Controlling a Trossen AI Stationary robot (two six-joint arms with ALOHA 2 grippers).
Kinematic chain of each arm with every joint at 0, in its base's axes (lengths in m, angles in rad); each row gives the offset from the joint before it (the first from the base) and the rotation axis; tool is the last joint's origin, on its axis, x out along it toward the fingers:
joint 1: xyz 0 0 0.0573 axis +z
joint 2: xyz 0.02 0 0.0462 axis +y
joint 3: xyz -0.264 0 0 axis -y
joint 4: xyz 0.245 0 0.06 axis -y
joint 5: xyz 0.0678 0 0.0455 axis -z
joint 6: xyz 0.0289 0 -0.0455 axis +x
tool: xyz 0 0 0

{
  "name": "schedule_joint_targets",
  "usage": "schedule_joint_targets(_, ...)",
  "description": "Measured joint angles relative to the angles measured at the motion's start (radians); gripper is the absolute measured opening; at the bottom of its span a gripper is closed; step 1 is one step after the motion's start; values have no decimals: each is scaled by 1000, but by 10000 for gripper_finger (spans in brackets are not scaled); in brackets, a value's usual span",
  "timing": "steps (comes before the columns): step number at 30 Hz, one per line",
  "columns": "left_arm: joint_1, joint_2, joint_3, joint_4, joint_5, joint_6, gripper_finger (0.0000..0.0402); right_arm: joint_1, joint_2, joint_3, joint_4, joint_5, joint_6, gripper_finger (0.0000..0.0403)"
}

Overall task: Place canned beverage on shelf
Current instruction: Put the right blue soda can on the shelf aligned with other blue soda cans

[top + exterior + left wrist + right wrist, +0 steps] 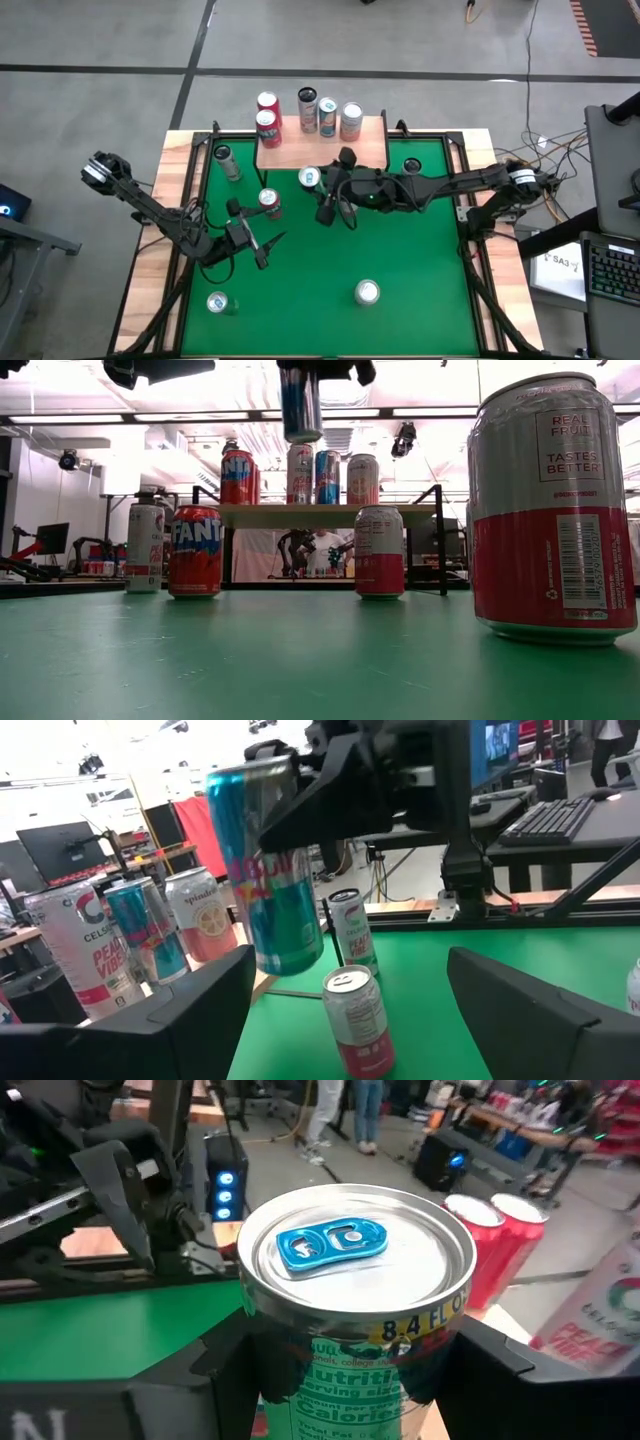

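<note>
A slim teal and blue canned beverage (270, 880) hangs in the air with my right gripper (318, 186) shut on it. In the high view its silver top (310, 178) shows just off the near edge of the shelf (320, 150). In the low view the canned beverage (300, 405) is higher than the shelf top (330, 514). Several cans stand on the shelf, two of them red (267, 115). My left gripper (268, 246) waits open over the green table, left of centre, holding nothing. My right gripper pinches the can's upper wall (330, 1370), just under the rim, between its two fingers (500, 1380). The fingers reach in level from the table's right side, one on each side of the can. The can hangs roughly upright, tab end up, clear of table and shelf.
On the green table stand a red Fanta can (195, 550), a silver can (145, 548) and a red and white can (380, 550). Two more cans (218, 302) (367, 292) stand toward the near edge. A wooden border (170, 230) frames the table.
</note>
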Motion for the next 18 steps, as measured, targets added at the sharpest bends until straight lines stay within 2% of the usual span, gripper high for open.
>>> schedule_joint_targets(3, 0, 0, 0, 0, 0, 0, 314, -27, 0, -13, -2, -52, 3, 215)
schedule_joint_targets(7, 0, 0, 0, -4, 0, -8, 314, -57, 0, -43, 29, -68, -1, 215)
schedule_joint_targets(11, 0, 0, 0, -5, 0, -8, 314, -94, 0, -76, 80, -154, 0, 215)
schedule_joint_targets(18, 0, 0, 0, -5, 0, -8, 314, -149, 0, -81, 103, -240, -45, 215)
